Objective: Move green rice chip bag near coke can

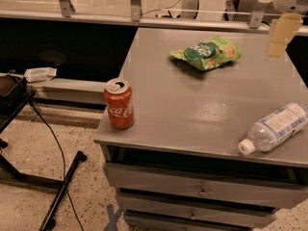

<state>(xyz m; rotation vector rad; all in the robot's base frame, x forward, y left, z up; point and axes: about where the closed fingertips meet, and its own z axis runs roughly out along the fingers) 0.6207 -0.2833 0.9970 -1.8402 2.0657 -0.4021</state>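
The green rice chip bag (207, 53) lies flat at the back middle of the grey table (192, 105). The coke can (119, 104) stands upright at the table's front left corner, far from the bag. My gripper (278, 44) hangs above the table's back right edge, to the right of the bag and apart from it, holding nothing I can see.
A clear plastic bottle (276, 127) with a white cap lies on its side at the front right. Drawers (202, 191) sit below the tabletop. A rail with metal posts (134, 4) runs behind the table. A black stand and cable (57, 177) are on the floor at left.
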